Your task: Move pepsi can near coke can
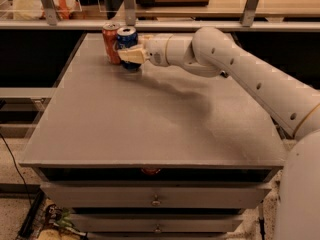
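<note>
1. Hand [129, 55] sits at the far left corner of the table [150, 124], opening around the pepsi can [127, 38]. One cream-coloured finger lies across the front of the can's lower half.
2. The pepsi can is dark blue with a silver top and stands upright. Pale markings show on its upper side, and its lower part is hidden behind the finger.
3. The coke can [110, 44] is orange-red with a silver top. It stands upright just to the left of the pepsi can, so close that I cannot tell whether they touch.
4. The white arm [240, 69] reaches in from the right, low over the grey table.
5. Below the table's front edge are drawers [156, 199] with small metal knobs.
</note>
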Motion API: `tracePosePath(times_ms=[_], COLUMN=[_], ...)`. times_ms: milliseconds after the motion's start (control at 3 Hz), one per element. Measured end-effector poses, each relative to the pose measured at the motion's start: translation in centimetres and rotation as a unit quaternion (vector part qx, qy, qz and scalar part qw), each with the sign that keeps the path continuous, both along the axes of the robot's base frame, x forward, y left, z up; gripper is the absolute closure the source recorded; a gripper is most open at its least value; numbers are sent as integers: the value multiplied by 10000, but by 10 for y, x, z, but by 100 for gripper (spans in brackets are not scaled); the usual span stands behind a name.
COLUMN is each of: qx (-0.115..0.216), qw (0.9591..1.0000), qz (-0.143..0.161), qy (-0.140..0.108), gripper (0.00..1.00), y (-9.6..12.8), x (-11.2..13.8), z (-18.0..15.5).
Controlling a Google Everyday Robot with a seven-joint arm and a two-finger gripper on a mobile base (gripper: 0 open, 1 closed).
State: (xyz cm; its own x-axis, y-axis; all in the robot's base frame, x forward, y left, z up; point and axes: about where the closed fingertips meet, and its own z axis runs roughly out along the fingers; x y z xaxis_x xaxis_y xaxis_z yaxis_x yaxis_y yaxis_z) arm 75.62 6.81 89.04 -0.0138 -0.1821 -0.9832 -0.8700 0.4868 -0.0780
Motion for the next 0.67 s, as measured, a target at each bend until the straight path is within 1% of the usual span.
tracePosePath(times_ms=[333,667], qx=[-7,-19], qw=[10000,10000], qz=[28,71], qy=[-7,-6], gripper=[16,0], y=[1,3], x=[-1,-2], z=[-1,-2])
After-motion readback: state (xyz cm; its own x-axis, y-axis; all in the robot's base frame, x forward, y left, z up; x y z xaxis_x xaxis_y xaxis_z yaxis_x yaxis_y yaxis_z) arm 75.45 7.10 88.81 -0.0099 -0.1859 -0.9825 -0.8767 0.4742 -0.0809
